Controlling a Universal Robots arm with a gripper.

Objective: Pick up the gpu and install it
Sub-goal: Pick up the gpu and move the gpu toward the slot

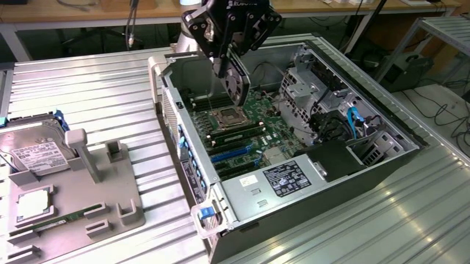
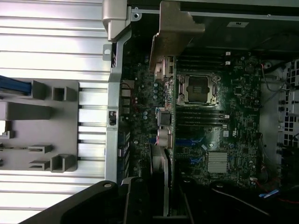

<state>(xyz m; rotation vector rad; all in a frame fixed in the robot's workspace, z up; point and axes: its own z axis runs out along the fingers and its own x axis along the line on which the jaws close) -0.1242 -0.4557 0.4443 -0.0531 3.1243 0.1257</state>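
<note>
My gripper [image 1: 229, 65] hangs over the open computer case [image 1: 345, 181], shut on the gpu [image 1: 239, 88]. The gpu is a thin black card held on edge, with its lower end well above the motherboard [image 1: 246, 132] near the CPU socket [image 1: 226, 115]. In the wrist view the gpu [image 2: 164, 156] appears edge-on between my fingers [image 2: 138, 200]. Its silver bracket [image 2: 175, 28] points toward the case's rear wall. Blue expansion slots [image 1: 231, 153] [image 2: 196, 140] lie on the board beside the card's line.
A grey fixture [image 1: 81, 181] at the exterior view's left holds a silver hard drive [image 1: 37, 151], a square chip [image 1: 33, 203] and a green memory stick [image 1: 63, 220]. Inside the case stand a drive cage [image 1: 309, 88], blue cables [image 1: 353, 124] and a labelled box [image 1: 290, 179].
</note>
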